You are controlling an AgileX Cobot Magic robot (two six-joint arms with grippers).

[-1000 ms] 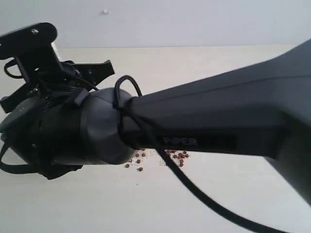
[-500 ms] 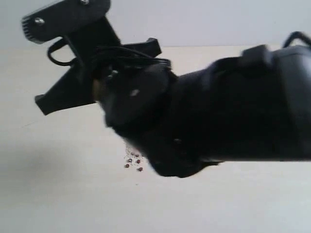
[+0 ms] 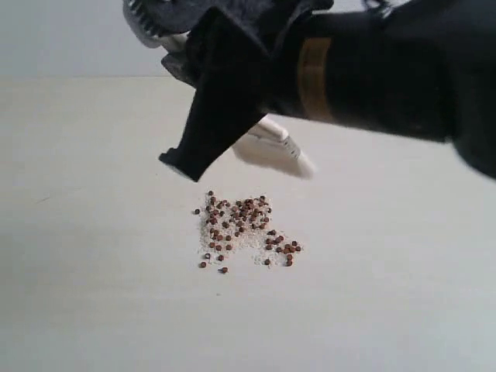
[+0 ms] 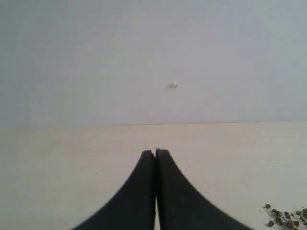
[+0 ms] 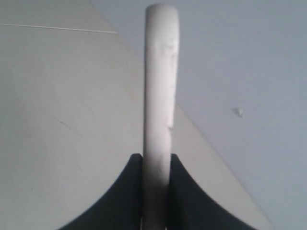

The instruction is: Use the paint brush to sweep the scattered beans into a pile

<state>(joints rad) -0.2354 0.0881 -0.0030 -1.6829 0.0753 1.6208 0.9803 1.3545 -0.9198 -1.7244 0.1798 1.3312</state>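
Observation:
The beans lie in a loose cluster mixed with white grains on the cream table; a few stray at its lower left edge. My right gripper hangs above and behind them, shut on the paint brush, whose pale blurred head points down to the right, clear of the table. In the right wrist view the cream handle stands between the fingers of the gripper. My left gripper is shut and empty, high over the table, with some beans off to one side.
The big black right arm fills the upper right of the exterior view. A grey wall with a small white mark rises behind the table's far edge.
The right arm, which covered most of the view, has swung up and to the right. The bean cluster is now uncovered and the brush head shows above it.

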